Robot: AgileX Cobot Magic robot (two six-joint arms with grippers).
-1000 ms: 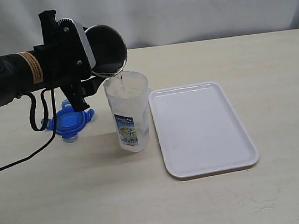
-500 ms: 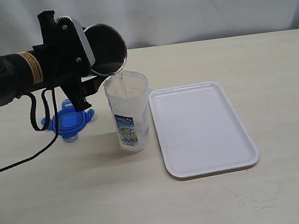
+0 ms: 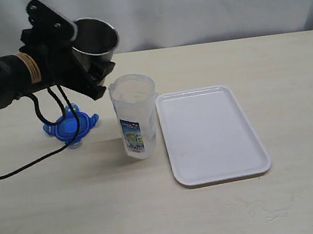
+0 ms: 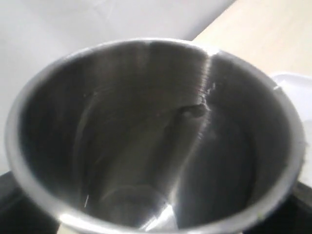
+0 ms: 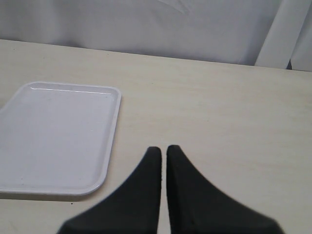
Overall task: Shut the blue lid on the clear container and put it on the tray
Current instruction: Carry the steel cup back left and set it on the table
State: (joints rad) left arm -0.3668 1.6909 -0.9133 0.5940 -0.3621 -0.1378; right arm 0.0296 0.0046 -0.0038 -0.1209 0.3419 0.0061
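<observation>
Clear plastic: container (image 3: pixel 136 116) is standing upright on the table (image 3: pixel 289 78) with its mouth uncovered. It is sitting just beside the tray's left edge, not on it.

Blue lid (image 3: pixel 71 126) is lying flat on the table to the container's left, apart from it, with the arm's cable hanging in front of it.

White tray (image 3: pixel 213 134) is lying bare, with nothing resting on it.

Steel cup (image 3: pixel 95 42) is being held by the left gripper (image 3: pixel 94 64), jaws spread wide around its wall. A second ago the cup was tipped over the container's mouth, pouring. It is now sitting back upright, raised and drawn off to the left of the rim. The left wrist view is showing only the cup's interior (image 4: pixel 146 136), which looks emptied.

Right gripper (image 5: pixel 163 165) is hovering over bare table beside the tray, fingers pressed together, holding nothing.

Judgement: pouring is looking finished, so the closing step is opening up. The left arm is likely needing to set the cup down before the lid can be fetched. Neither closing nor placing has begun.
</observation>
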